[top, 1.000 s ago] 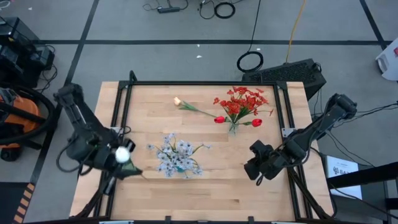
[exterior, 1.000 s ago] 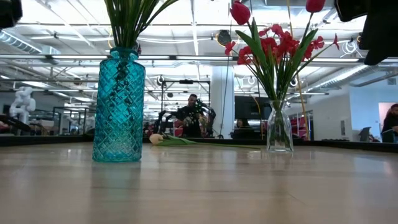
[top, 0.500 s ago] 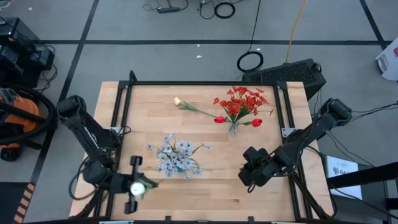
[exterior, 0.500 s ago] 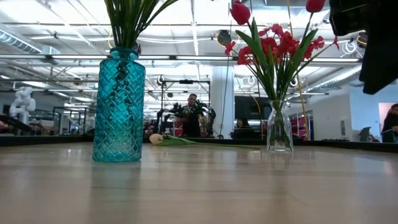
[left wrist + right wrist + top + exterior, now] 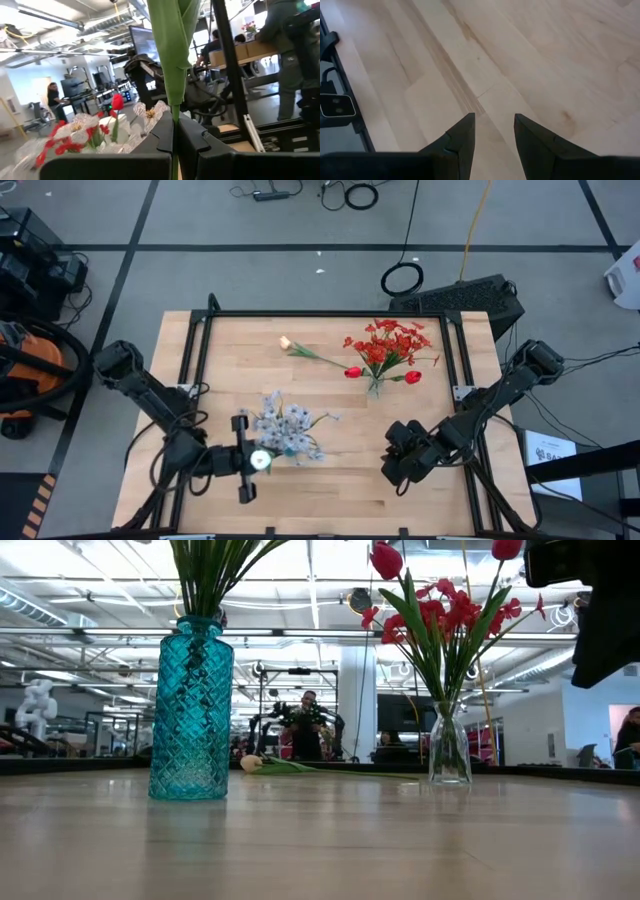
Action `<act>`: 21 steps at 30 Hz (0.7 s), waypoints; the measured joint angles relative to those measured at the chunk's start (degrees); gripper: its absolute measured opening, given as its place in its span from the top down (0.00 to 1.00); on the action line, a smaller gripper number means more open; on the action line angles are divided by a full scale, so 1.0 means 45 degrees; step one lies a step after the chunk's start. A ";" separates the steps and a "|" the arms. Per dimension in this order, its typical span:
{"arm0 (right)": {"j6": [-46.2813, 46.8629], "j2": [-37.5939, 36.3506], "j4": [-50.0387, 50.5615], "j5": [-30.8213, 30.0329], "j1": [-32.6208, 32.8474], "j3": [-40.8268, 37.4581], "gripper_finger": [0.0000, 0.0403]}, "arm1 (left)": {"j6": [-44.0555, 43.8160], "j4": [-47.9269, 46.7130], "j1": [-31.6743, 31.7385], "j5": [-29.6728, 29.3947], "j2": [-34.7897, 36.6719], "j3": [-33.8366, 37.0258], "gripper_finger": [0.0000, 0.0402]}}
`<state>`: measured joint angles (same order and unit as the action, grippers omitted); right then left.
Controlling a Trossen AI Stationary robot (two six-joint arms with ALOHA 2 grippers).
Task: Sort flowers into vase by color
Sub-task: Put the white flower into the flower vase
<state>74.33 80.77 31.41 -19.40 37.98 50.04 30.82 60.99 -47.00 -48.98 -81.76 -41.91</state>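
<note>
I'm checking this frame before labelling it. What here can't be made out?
- Blossom on the green stem clamped in the left gripper: cut off by the left wrist view's top edge.
- Teal glass vase flowers: cropped in the low view.
- Right gripper, open: low view shows only a dark edge shape.

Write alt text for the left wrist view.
The left gripper is shut on a green flower stem rising straight up between its dark fingers. Beyond it show pale white blossoms and a red tulip bud.

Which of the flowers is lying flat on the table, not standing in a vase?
The cream-white tulip near the table's far edge lies on the wood; the red flowers and pale sprays stand in vases.
</note>
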 joint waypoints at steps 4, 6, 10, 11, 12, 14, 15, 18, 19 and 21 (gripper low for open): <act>-0.0247 0.0000 0.0003 0.0000 0.0000 0.0000 0.68 | -0.0100 -0.0096 0.0435 0.0901 -0.0045 0.0000 0.98; -0.0336 0.0000 0.0003 0.0000 0.0000 0.0000 0.68 | -0.0105 -0.0109 0.0588 0.0892 -0.0141 0.0000 0.98; -0.0373 0.0000 0.0005 0.0000 0.0000 0.0000 0.68 | -0.0424 -0.0187 0.0600 0.0864 -0.0315 0.0000 0.98; -0.0394 0.0000 0.0005 0.0000 0.0000 0.0000 0.68 | -0.0600 -0.0389 0.0545 0.0749 -0.0340 0.0000 0.98; -0.0394 0.0000 0.0007 0.0000 0.0000 0.0000 0.68 | -0.0788 -0.0618 0.0481 0.0534 -0.0345 0.0000 0.98; -0.0394 0.0000 0.0007 0.0000 0.0000 0.0000 0.68 | -0.1134 -0.0820 0.0397 0.0122 -0.0345 0.0000 0.98; -0.0394 0.0000 0.0007 0.0000 0.0000 0.0000 0.68 | -0.1184 -0.0786 0.0347 0.0055 -0.0345 0.0000 0.98; -0.0394 0.0000 0.0011 0.0000 0.0000 0.0000 0.68 | -0.0838 -0.0531 0.0310 -0.0119 -0.0331 0.0000 0.98; -0.0394 0.0000 0.0012 0.0000 0.0000 0.0000 0.68 | -0.0730 -0.0533 0.0305 -0.0231 -0.0311 0.0000 0.98; -0.0390 0.0000 0.0007 0.0000 0.0000 0.0000 0.68 | -0.0721 -0.0538 0.0335 -0.0235 -0.0306 0.0000 0.98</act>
<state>72.57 80.77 31.44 -19.40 37.98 50.04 27.58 58.57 -45.49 -50.04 -83.13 -41.91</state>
